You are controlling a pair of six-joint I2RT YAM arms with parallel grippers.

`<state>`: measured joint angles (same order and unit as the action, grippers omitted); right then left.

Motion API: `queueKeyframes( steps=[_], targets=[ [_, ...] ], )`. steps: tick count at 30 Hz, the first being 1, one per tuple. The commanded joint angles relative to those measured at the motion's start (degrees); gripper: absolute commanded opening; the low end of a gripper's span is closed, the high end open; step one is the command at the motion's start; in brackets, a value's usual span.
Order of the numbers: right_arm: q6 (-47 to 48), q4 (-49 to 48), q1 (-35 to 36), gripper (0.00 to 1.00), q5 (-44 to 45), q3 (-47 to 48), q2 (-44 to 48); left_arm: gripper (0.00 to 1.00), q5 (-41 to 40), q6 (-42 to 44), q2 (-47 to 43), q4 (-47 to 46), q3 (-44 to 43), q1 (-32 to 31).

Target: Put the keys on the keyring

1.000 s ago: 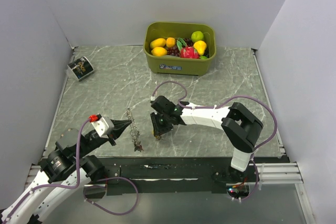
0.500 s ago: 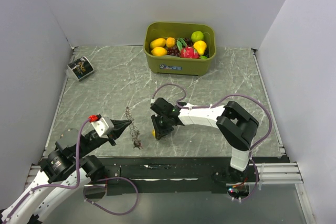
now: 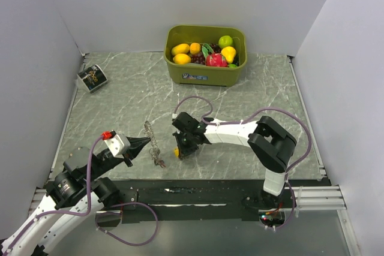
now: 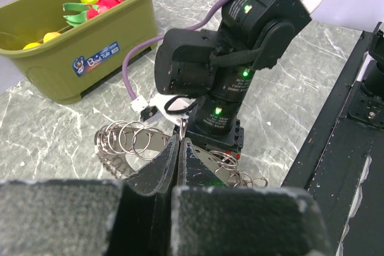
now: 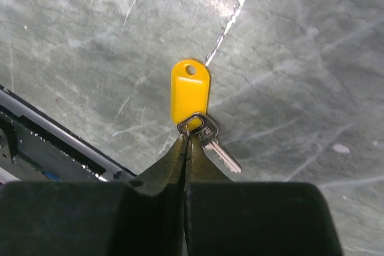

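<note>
The keyring [image 3: 154,145] is a grey chain of coiled metal rings held well above the marble table near the front. My left gripper [image 3: 146,141] is shut on one of its rings; in the left wrist view the closed fingertips [image 4: 180,143] pinch a ring, with coils of the keyring [image 4: 129,141] spread to both sides. My right gripper [image 3: 180,151] is just right of the keyring. In the right wrist view it [image 5: 187,136] is shut on the small split ring of a silver key [image 5: 217,143] with a yellow tag [image 5: 190,91], low over the table. Other keys are not visible.
A green bin [image 3: 204,77] of fruit toys stands at the back centre and also shows in the left wrist view [image 4: 78,58]. A small printed card [image 3: 92,78] lies at the back left. A black rail [image 3: 210,187] runs along the near edge. The right arm's wrist [image 4: 228,70] fills the left wrist view.
My right gripper has lowered slightly and closed on the yellow-tagged key. The lower end of the keyring has shifted a little to the right. The left arm has barely moved.
</note>
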<state>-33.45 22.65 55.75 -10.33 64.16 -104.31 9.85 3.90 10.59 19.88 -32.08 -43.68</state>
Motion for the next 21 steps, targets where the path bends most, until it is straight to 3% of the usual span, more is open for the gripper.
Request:
queueKeyframes(
  steps=[1,12,21],
  targets=[
    [0.75,-2.17,0.33,0.00,1.80,-1.75,6.83,0.01,1.93,0.93,0.22,-3.53,-0.97,0.17],
    [7.51,-6.83,-0.11,0.00,2.68,-10.28,21.42,0.01,9.75,0.67,6.54,-5.98,-1.85,0.09],
    [16.12,-11.05,-0.11,0.00,8.39,-20.47,41.27,0.01,15.90,-1.70,10.50,-11.79,-0.80,0.09]
  ],
)
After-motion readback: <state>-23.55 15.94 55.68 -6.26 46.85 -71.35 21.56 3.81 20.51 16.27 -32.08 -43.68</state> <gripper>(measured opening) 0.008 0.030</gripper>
